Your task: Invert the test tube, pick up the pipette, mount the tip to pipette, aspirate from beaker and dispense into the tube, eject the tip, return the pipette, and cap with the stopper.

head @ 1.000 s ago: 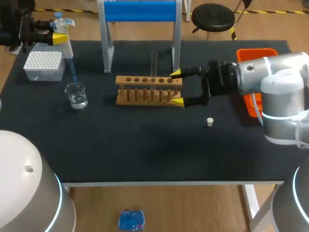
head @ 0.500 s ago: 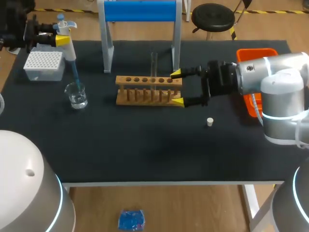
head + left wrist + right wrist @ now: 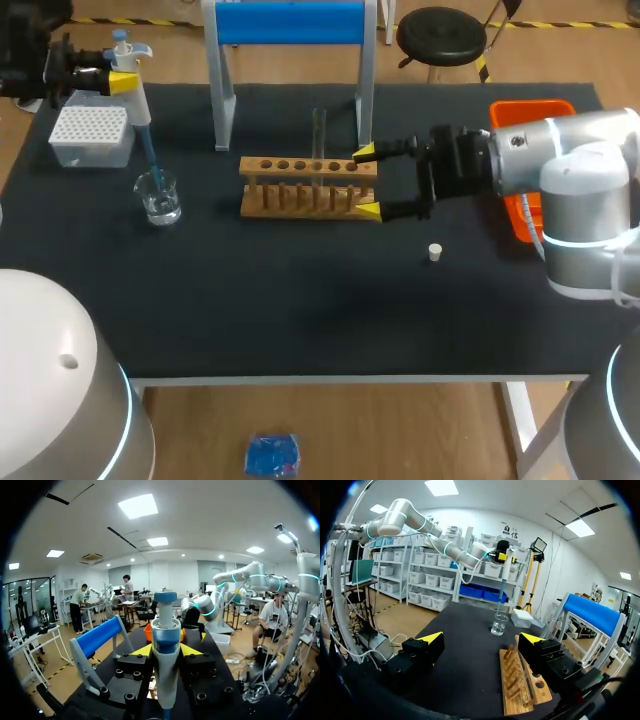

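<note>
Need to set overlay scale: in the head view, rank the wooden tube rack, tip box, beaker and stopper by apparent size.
Largest to smallest:
1. wooden tube rack
2. tip box
3. beaker
4. stopper, by far the smallest

The tip box sits a little farther back than the rest, but the gaps look wide enough that the order holds.

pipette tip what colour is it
Blue. The pipette tip, mounted below the white pipette, shows best in the head view.
</note>
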### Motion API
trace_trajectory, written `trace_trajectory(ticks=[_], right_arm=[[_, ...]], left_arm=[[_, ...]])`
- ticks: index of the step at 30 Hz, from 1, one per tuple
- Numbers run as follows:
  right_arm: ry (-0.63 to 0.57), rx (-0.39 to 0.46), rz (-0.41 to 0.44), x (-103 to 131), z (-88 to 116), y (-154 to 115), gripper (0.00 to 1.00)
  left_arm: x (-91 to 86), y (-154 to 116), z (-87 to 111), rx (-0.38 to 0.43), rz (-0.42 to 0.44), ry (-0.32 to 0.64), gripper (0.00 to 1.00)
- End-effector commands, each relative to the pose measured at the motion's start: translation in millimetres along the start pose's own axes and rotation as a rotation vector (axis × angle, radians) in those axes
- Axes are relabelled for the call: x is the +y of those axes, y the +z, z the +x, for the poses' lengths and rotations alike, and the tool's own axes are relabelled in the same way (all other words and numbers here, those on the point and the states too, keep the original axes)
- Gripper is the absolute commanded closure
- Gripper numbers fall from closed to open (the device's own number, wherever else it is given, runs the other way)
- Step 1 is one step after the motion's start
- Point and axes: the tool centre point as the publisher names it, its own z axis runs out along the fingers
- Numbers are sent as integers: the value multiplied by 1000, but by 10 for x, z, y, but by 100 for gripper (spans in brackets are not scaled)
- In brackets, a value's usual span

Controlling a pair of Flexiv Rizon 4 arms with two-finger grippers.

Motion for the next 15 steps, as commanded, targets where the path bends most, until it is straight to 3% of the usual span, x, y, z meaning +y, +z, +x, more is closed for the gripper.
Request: trace_trajectory(ticks=[1, 15], right_arm=[[0, -1, 2, 4, 5, -3, 0], [0, -1, 2, 4, 5, -3, 0]], left_arm=[[6, -23, -50, 10, 1, 1, 100], [-7, -52, -83, -2, -10, 0, 100]])
